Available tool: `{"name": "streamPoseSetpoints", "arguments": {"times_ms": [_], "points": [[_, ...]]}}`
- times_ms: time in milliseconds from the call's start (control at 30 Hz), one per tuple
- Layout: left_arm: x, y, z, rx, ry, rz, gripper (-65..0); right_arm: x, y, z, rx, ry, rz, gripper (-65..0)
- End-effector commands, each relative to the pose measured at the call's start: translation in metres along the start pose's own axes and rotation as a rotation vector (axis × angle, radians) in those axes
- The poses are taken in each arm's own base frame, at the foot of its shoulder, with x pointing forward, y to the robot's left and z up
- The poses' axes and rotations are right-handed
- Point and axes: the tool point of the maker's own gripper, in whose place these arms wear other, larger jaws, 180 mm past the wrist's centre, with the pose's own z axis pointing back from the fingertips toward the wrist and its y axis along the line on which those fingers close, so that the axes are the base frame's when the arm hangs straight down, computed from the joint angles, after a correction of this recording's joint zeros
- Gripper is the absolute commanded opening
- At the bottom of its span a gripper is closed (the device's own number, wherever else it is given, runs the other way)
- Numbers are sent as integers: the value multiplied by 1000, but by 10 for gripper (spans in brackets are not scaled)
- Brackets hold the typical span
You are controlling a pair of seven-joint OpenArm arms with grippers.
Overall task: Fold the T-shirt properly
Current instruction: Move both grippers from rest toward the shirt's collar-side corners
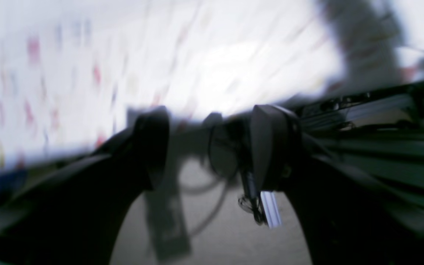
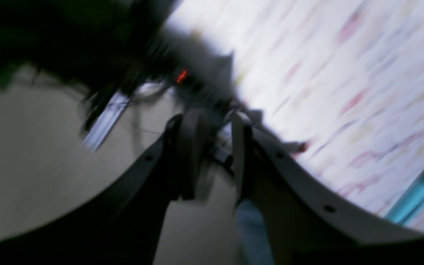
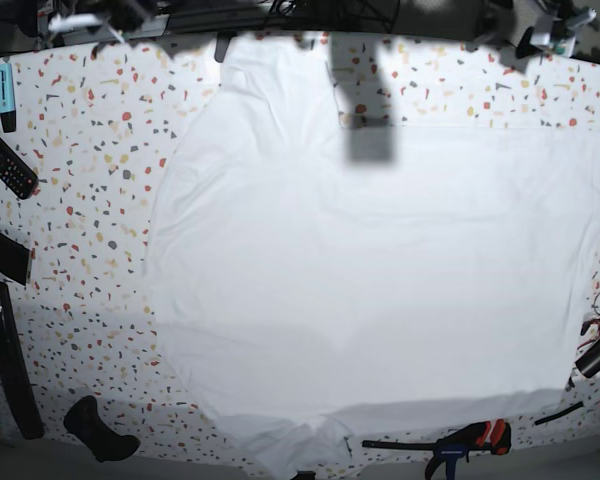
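In the base view we see the T-shirt (image 3: 370,270) spread flat across the middle and right of the speckled tabletop (image 3: 90,200), reaching from the far edge to the near edge. Our left gripper (image 1: 206,147) has its fingers set well apart with nothing between them, and our right gripper (image 2: 212,158) shows a narrower gap, also empty. Both wrist views are heavily blurred and show mostly tabletop and floor, so we cannot tell how near either gripper is to the fabric.

A plain white T-shirt (image 3: 370,270) is seen on a white tabletop (image 3: 80,180) speckled red, yellow and grey; a clamp (image 3: 460,440) is coloured black and orange.
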Motion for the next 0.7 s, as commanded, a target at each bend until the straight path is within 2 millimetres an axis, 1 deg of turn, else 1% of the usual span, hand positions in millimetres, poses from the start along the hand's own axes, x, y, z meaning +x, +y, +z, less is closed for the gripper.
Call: {"name": "streamPoseSetpoints", "arguments": {"times_ms": [0, 67, 167, 233, 267, 300, 400, 433, 533, 667], "points": [[15, -3, 4, -28, -36, -49, -307, 11, -5, 3, -17, -18, 14, -486], [30, -2, 2, -58, -67, -125, -307, 26, -16, 2, -53, -47, 29, -486], [46, 11, -4, -57, -92, -229, -306, 36, -36, 0, -133, -65, 85, -486], [55, 22, -8, -27, -95, -329, -306, 38, -50, 0, -196, -55, 160, -485], [58, 30, -11, 1, -87, -391, -306, 36, -55, 1, -225, -33, 197, -475], [61, 40, -12, 37, -71, -462, -306, 34, -59, 2, -248, -16, 232, -439], [61, 68, -13, 144, 13, -684, -306, 30, -61, 2, -253, 11, 284, -309], [60, 73, -11, 152, 40, -738, -306, 29, -60, 2, -240, 19, 299, -287], [57, 88, -12, 146, 76, -865, -306, 28, -55, 1, -211, 22, 328, -284], [44, 116, -20, 116, 78, -995, -306, 38, -52, 0, -202, -34, 333, -285]]}}
